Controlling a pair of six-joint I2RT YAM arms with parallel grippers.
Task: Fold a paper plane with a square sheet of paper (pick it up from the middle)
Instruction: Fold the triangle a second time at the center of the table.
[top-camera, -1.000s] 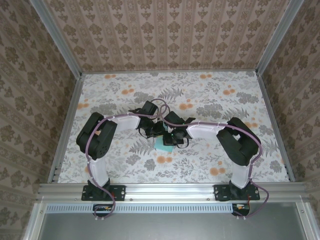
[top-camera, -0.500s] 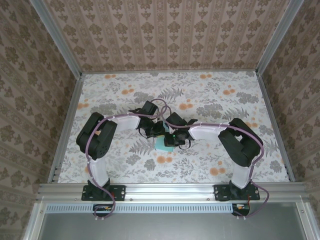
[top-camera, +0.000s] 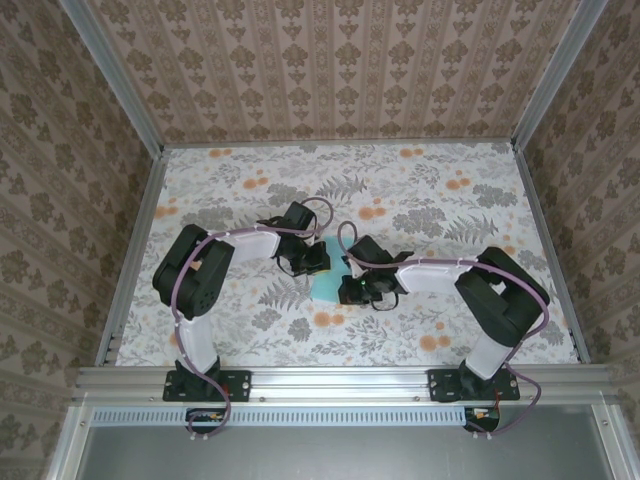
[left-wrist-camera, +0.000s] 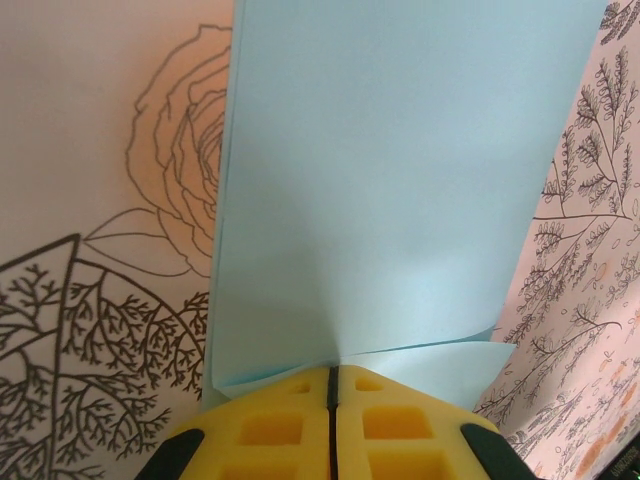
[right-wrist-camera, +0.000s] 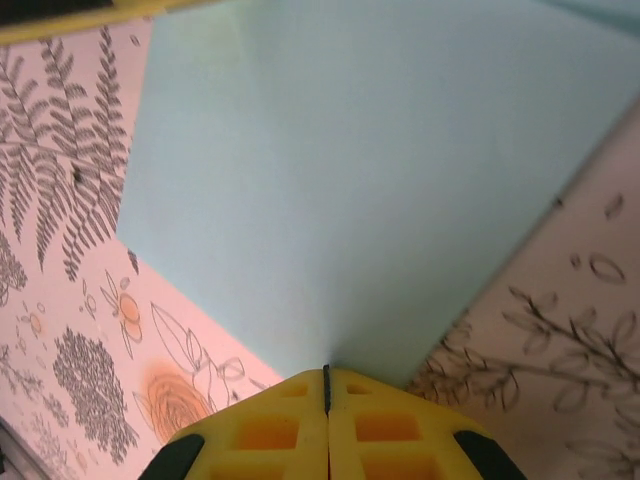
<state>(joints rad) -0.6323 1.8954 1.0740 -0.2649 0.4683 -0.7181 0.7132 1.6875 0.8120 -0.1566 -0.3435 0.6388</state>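
Your left gripper (left-wrist-camera: 332, 378) has its yellow pads (left-wrist-camera: 270, 430), moulded with square pockets, pressed together on an edge of the square sheet of paper (left-wrist-camera: 400, 180). Your right gripper (right-wrist-camera: 327, 378) pinches another edge the same way. Since a second ago the right arm (top-camera: 440, 268) has swung rightward, pulling its gripper away from the left one and baring more of the smooth matte turquoise. The sheet curls at the left pinch, mid-table over the floral tablecloth (top-camera: 450, 200).

right gripper (top-camera: 344, 290) drawn back rightwards, elbow swung outward, more of the square sheet of paper (top-camera: 325, 281) showing
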